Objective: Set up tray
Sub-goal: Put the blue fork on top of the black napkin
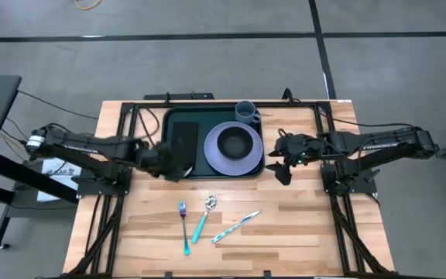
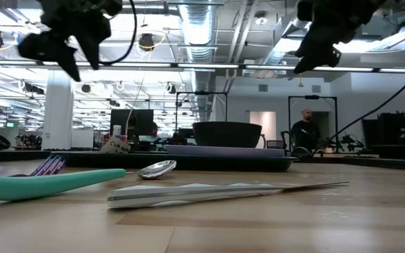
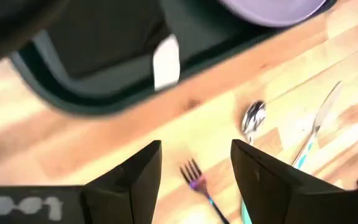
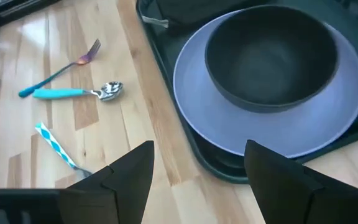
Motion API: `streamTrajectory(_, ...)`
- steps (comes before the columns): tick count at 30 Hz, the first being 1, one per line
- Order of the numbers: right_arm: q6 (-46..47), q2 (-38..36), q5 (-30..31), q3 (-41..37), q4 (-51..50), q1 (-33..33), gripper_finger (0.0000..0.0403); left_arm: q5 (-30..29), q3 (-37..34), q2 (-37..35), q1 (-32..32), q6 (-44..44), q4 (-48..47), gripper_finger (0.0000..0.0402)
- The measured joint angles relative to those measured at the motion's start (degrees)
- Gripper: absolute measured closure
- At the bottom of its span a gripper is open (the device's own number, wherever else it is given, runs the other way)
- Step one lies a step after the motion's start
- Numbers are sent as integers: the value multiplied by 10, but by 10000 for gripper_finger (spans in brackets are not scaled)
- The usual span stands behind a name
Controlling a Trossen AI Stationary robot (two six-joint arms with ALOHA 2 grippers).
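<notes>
The dark green tray [image 1: 207, 116] sits at the table's far middle. On its left half lies a black napkin [image 1: 184, 138]; on its right half a purple plate [image 1: 233, 159] carries a dark bowl [image 1: 235, 142], and a grey-blue cup [image 1: 246, 111] stands in the far right corner. A fork [image 1: 183, 229], a teal-handled spoon [image 1: 204, 218] and a knife [image 1: 235, 226] lie on the wood nearer. My left gripper [image 1: 182, 168] [image 3: 196, 158] hangs open over the tray's near left corner. My right gripper [image 1: 283, 170] [image 4: 197, 158] hangs open just right of the tray.
Both grippers [image 2: 62, 42] [image 2: 315, 39] are raised well above the table top. Black frame rails run along the table's left, right and far sides. Bare wood lies between the tray's near rim [image 3: 73, 102] and the cutlery. A person stands far off in the room [image 2: 306, 126].
</notes>
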Motion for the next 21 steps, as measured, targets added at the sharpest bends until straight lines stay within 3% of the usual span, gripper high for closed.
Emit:
streamTrajectory(11,-49,-36,4,-7,0,1,163,21,0,155,-151,-216,36,221)
streamTrajectory(21,-75,-36,4,-7,-4,0,163,16,0,257,-246,-396,212,221)
